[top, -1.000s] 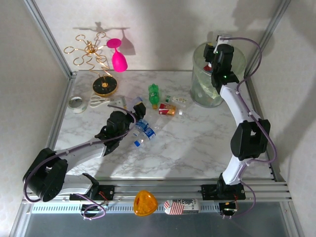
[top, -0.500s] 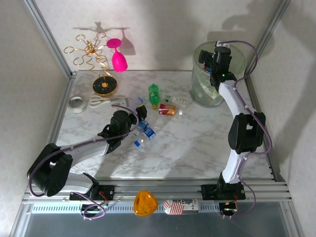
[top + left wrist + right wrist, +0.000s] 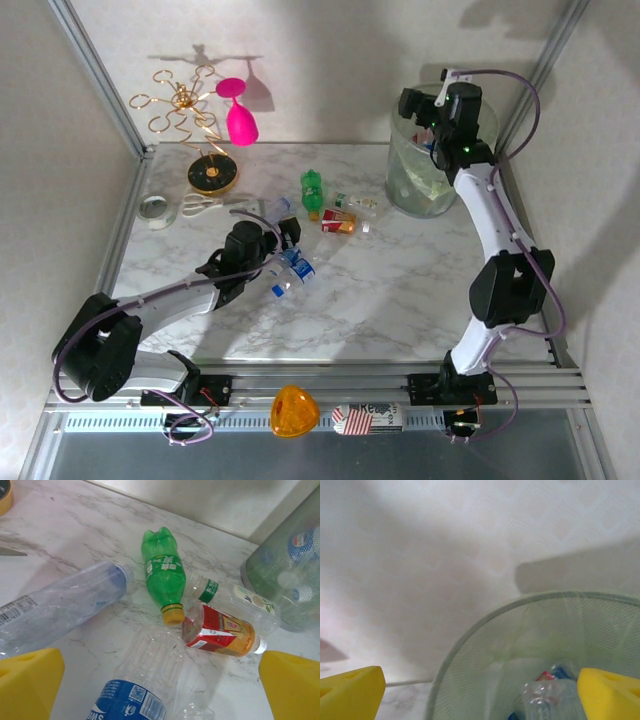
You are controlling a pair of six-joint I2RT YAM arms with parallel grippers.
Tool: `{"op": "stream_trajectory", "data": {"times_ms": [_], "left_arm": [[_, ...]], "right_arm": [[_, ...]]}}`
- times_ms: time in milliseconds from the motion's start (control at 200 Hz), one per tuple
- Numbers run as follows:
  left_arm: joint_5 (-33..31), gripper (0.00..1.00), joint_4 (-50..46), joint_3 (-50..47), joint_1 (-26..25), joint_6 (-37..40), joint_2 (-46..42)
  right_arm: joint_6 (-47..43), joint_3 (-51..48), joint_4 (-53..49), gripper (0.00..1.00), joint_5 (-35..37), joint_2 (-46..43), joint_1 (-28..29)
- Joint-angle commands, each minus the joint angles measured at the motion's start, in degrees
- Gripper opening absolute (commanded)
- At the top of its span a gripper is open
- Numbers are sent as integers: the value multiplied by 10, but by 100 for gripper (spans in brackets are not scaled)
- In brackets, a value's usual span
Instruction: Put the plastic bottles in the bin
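Several plastic bottles lie mid-table: a green one with a yellow cap, a red-labelled one, a clear one with a green band, a long clear one and a clear blue-labelled one. My left gripper is open, its yellow fingers on either side of the blue-labelled bottle without touching it. The pale-green bin stands at the back right with bottles inside. My right gripper hangs open and empty above the bin's rim.
A pink wine glass hangs on a gold wire rack at the back left, with a tape roll and scissors beside it. An orange object and a striped can sit on the front rail.
My right gripper has opened over the bin. The left gripper has come down slightly over the blue-labelled bottle.
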Motion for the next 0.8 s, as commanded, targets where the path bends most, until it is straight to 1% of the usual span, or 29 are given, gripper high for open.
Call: {"op": "stream_trajectory", "data": {"times_ms": [0,195,310,336,421,651,796], "left_arm": [[30,100,-17,7,5,-7,-16],[33,100,-41,-3,5,2,-26],[34,100,-43,-10,5,0,-37],[34,100,-59,-10,5,0,-40],[32,100,-70,-11,5,3,-50],[28,100,-91,-15,5,1,-69],[50,100,-72,-31,4,-5,-70]], "right_arm": [[10,-28,-43,99,-29,-31,13],[15,-77,-52,99,-47,-76,26],[23,-99,-57,99,-82,-91,34],[24,-104,-59,99,-89,-93,38],[28,-132,-63,99,-112,-106,49],[51,-246,-18,99,-139,-178,71],[69,-297,3,99,-161,-216,80]]}}
